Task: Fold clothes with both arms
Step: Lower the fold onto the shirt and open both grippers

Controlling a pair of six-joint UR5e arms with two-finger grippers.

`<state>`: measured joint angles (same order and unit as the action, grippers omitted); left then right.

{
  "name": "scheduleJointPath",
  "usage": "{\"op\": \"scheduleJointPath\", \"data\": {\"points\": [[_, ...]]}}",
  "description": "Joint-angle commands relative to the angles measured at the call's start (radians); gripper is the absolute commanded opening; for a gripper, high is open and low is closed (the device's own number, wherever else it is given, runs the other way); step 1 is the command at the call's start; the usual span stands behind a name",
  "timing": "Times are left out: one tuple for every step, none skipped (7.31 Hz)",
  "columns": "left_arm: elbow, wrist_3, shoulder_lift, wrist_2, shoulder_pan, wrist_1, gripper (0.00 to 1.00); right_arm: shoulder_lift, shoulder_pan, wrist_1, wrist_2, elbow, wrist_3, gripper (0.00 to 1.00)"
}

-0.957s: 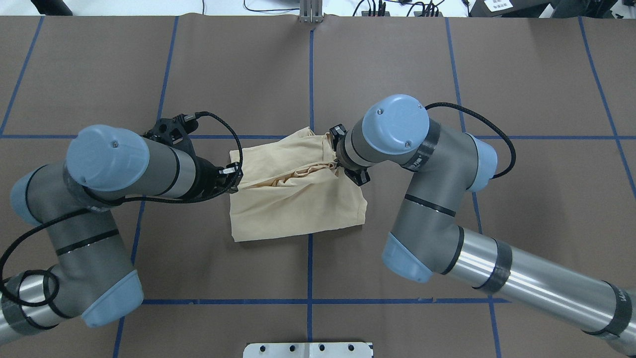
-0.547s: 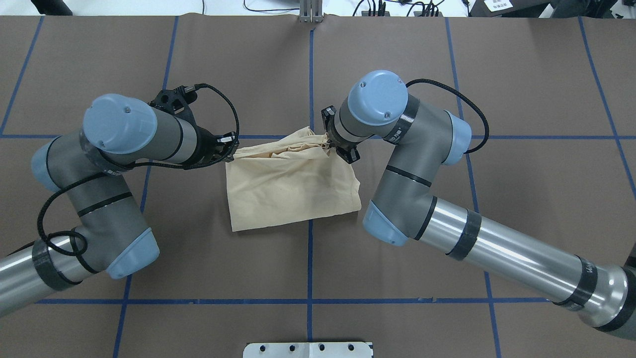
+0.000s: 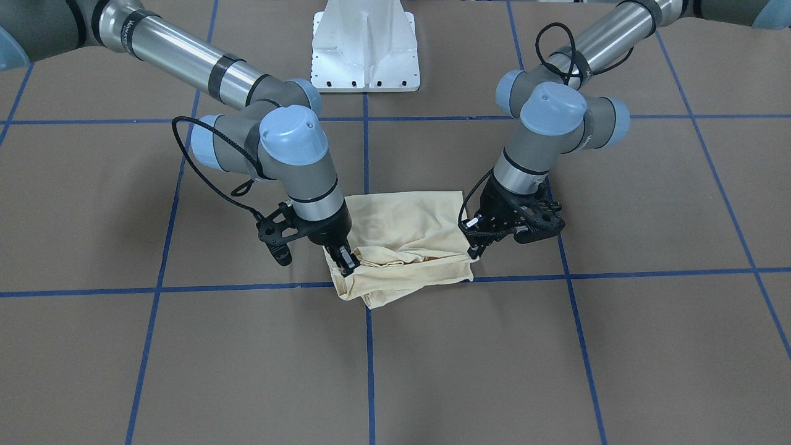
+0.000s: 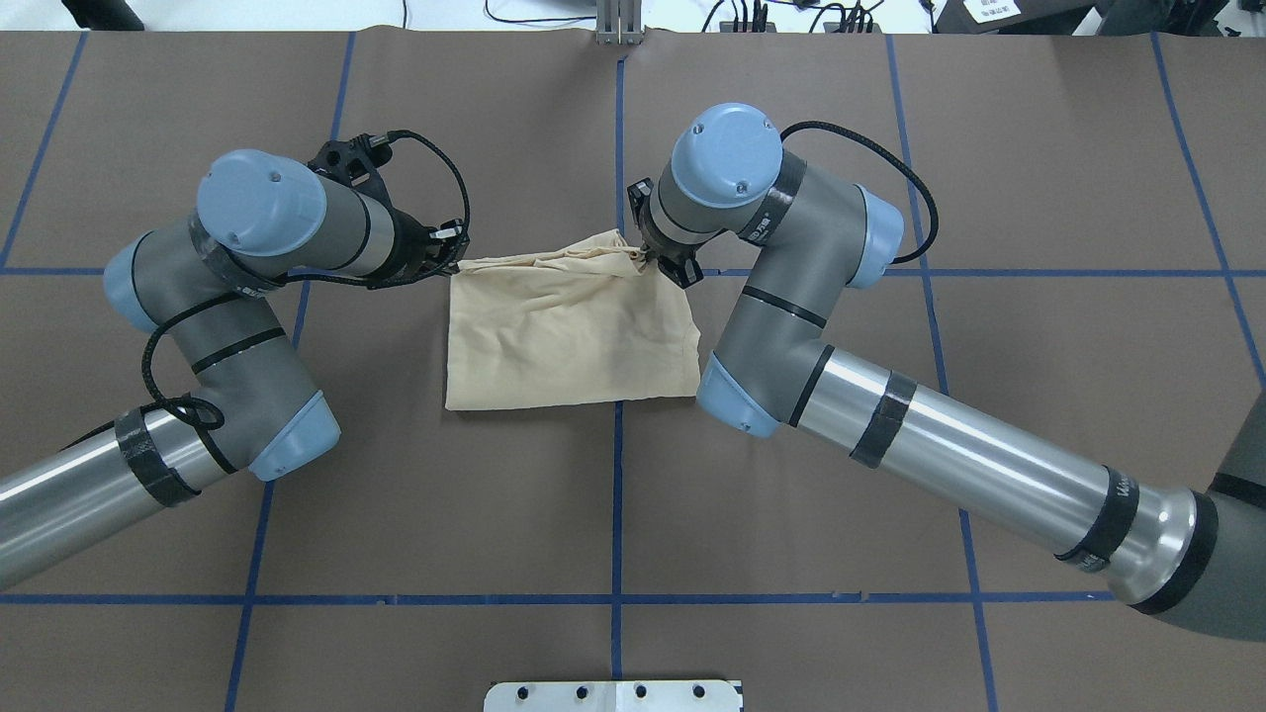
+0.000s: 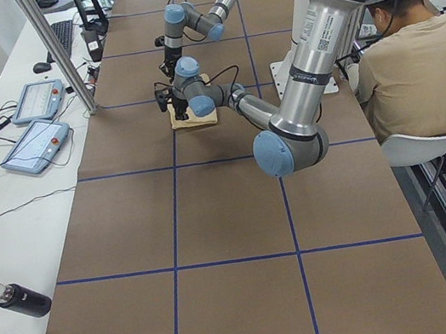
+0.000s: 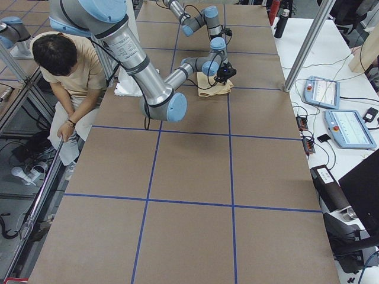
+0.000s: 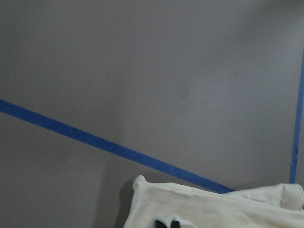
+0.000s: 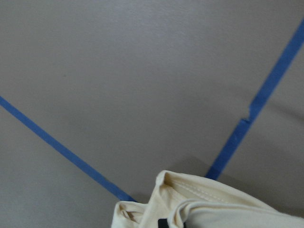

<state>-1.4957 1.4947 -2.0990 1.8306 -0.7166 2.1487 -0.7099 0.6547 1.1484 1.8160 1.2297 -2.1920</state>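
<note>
The shirt [image 4: 569,331] lies near the middle of the overhead frame, folded into a rough rectangle on the brown tabletop [image 4: 890,445], most of it just left of the vertical one of the blue tape lines [image 4: 617,514]. Its upper edge in that frame follows the horizontal tape and is rucked into a ridge of wrinkles, because it is pinched at both ends. The left claw [image 4: 453,257] is closed on the upper left corner of the cloth, and the right claw [image 4: 648,259] is closed on the upper right corner. Each wrist view shows pale fabric bunched at the bottom of its frame.

Holding one corner apiece seems meant to keep the top layer stretched between the arms, so it goes down square instead of slumping; the thin knit would sag otherwise. The arms come in mirrored from either side, elbows out, which leaves the cloth uncovered. The lower half rests flat and anchors the fold. Setting the edge down and letting go together looks the likely next move; an uneven release could skew it
</note>
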Motion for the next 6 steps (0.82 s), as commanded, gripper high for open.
{"op": "scheduleJointPath", "data": {"points": [[0.028,-0.082,-0.016,0.002,-0.068,0.010,0.99,0.084,0.063,-0.021,0.022,-0.123,0.122,1.00],[0.025,-0.082,-0.016,0.004,-0.070,0.010,0.99,0.078,0.094,-0.019,0.051,-0.121,0.183,1.00],[0.020,-0.083,-0.015,0.006,-0.073,0.016,0.99,0.070,0.142,-0.018,0.095,-0.121,0.213,1.00],[0.012,-0.091,-0.006,0.065,-0.079,0.020,0.99,0.025,0.185,-0.022,0.167,-0.110,0.281,1.00],[-0.027,-0.169,0.014,0.138,-0.107,0.016,0.99,-0.029,0.215,-0.021,0.186,-0.075,0.354,1.00],[-0.097,-0.266,0.084,0.166,-0.122,0.016,0.99,-0.090,0.245,-0.018,0.206,-0.043,0.462,1.00]]}}
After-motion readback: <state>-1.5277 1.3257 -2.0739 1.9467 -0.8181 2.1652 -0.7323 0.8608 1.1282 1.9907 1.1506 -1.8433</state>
